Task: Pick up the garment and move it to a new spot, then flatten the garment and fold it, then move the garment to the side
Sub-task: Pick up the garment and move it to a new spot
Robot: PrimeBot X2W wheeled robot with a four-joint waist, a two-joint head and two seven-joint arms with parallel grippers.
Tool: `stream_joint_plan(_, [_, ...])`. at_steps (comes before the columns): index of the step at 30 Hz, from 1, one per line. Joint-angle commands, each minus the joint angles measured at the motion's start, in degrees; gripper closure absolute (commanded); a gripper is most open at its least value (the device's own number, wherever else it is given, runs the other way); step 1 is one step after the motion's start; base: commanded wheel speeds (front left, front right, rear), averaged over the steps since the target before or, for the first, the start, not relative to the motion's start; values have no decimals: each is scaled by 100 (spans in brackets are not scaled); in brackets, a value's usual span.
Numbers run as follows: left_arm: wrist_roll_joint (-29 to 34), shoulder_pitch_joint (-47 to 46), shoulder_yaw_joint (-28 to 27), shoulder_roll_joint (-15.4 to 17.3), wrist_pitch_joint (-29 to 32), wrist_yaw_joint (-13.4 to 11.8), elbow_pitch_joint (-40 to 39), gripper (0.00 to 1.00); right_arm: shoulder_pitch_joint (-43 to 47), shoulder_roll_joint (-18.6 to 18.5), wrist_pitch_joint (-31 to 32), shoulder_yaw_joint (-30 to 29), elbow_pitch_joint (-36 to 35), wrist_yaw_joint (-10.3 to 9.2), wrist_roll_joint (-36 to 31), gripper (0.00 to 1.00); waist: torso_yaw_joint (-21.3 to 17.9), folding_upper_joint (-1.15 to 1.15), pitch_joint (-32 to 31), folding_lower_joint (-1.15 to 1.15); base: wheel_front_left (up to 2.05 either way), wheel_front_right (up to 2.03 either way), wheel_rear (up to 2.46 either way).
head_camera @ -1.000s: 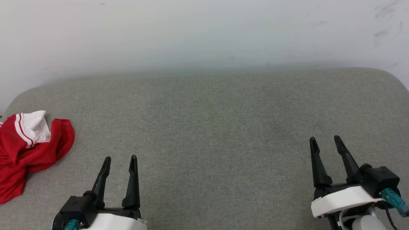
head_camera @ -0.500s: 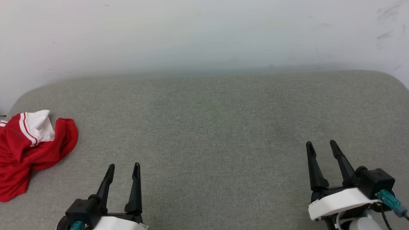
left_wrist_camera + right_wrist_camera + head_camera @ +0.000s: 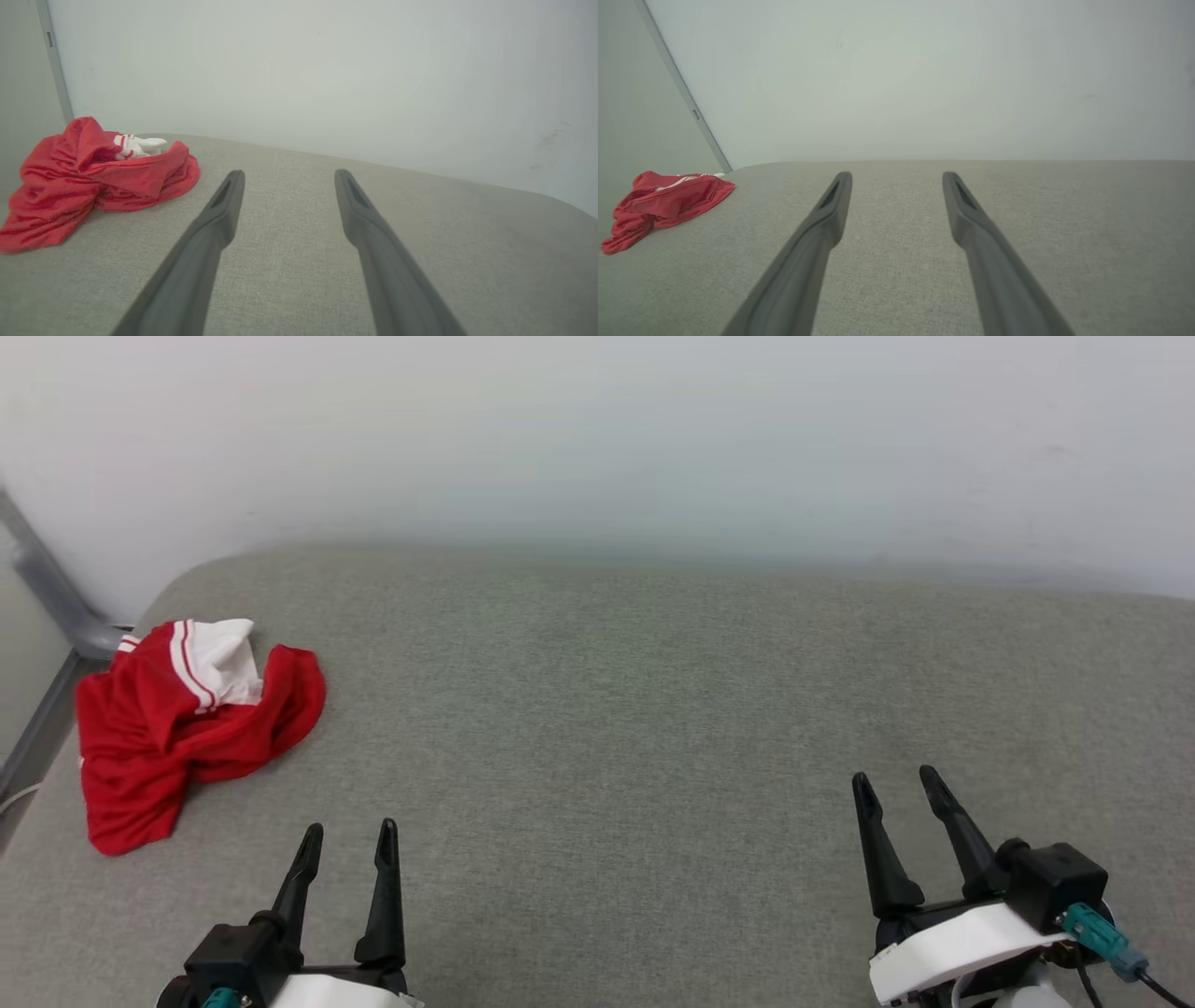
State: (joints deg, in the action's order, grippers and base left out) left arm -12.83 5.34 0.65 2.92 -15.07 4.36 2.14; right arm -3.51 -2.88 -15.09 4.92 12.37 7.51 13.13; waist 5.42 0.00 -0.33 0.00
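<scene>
head view: the garment (image 3: 187,728) lies crumpled at ten o'clock on the grey cushion (image 3: 607,709); left gripper (image 3: 350,829) and right gripper (image 3: 893,777) empty, fingers apart. left wrist view: garment (image 3: 93,186) at nine o'clock. right wrist view: likewise (image 3: 663,200). seemingly nothing done; pick-up, flattening, folding remain.
</scene>
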Motion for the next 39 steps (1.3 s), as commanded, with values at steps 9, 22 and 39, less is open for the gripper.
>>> stream_joint_plan(9, [146, 78, -64, -6, -16, -27, -65, 0, 97, 2, -12, 209, 74, -3, 106, 0, 824, 0, -91, 0, 0, 0, 0])
stream_joint_plan(22, [108, 203, -93, -6, -15, 76, -108, 0, 114, 1, -12, 319, 61, -3, 155, 0, 1602, 0, -105, 0, 0, 0, 0])
stream_joint_plan(39, [-47, -123, -353, -5, -15, 209, -150, 0, -86, 1, -12, 335, -5, -3, -86, 0, 1440, 0, 340, 0, 0, 0, 0])
